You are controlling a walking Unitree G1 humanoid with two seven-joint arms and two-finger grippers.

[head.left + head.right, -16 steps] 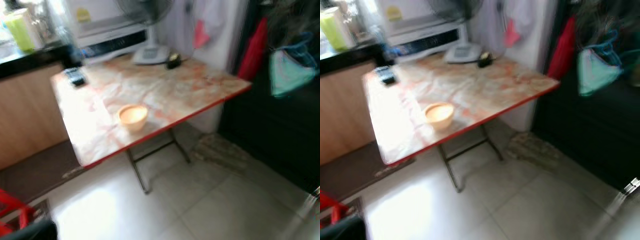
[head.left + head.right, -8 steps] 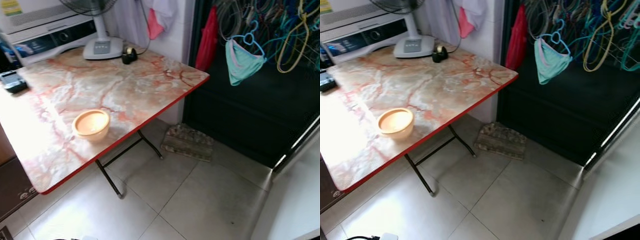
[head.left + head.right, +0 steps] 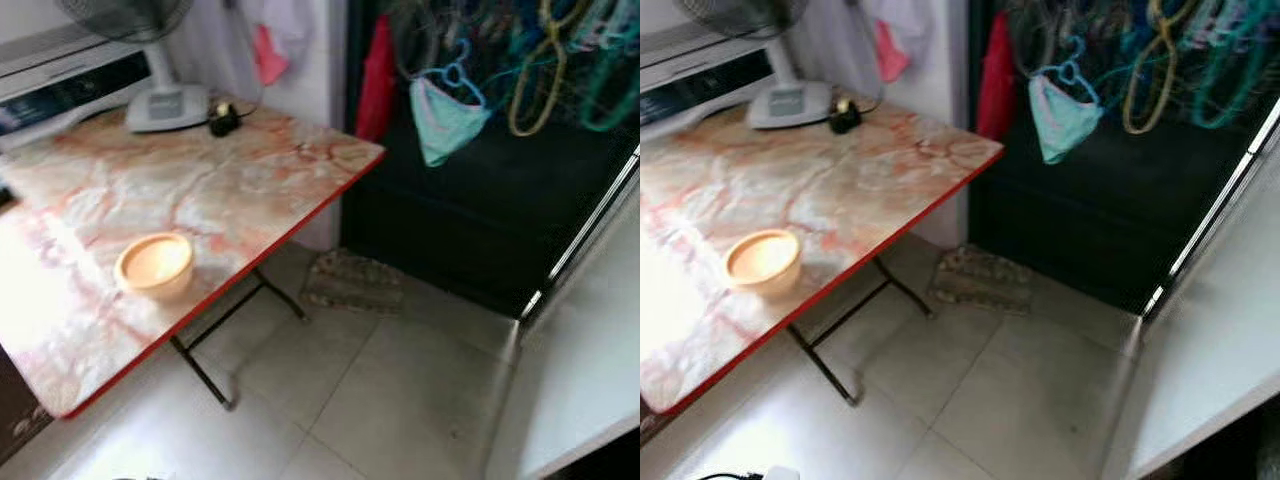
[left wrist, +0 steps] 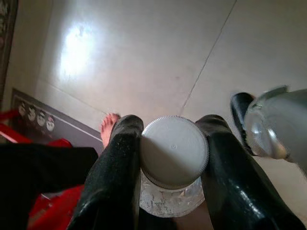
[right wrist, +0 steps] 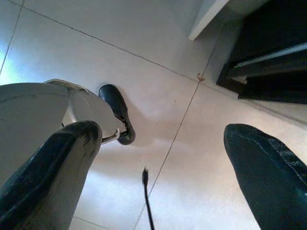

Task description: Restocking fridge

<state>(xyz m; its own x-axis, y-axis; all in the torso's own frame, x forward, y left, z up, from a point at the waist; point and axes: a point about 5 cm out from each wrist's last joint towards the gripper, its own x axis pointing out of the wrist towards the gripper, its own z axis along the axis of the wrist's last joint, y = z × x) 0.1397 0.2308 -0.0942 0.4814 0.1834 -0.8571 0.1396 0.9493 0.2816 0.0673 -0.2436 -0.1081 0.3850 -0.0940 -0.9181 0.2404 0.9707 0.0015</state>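
**Asker:** One thing first: which step of the restocking is in hand?

**Describer:** By my judgement, the carrying step. The left gripper [image 4: 170, 167], two long black fingers, is clamped on either side of a clear, textured jar with a pale grey ridged screw lid [image 4: 174, 151]. The jar hangs low over pale floor tiles [image 4: 144, 57], with a bare human foot close by.

**Asker:** And the other arm?

**Describer:** The right gripper [image 5: 158, 177] hangs over the same tiles with its fingers spread wide and nothing between them.

**Asker:** What lies ahead of the robot?

**Describer:** From the head, a folding table with a marbled orange-and-cream top and red edge [image 3: 260, 170] sits on the left. On it is a small round peach-coloured bowl [image 3: 155, 265] near the front edge, and the white base of a standing fan [image 3: 165, 105] at the back. To the right is a dark doorway hung with coloured clothes hangers [image 3: 540, 70]. A white panel [image 3: 590, 340] fills the lower right; whether it belongs to the fridge I cannot tell.

**Asker:** So what does the next move call for?

**Describer:** Probably finding the fridge and facing it, keeping the jar gripped, with the free right gripper left to open the door.

**Asker:** How does the jar look?

**Describer:** Lid on, seen from above; contents unclear.
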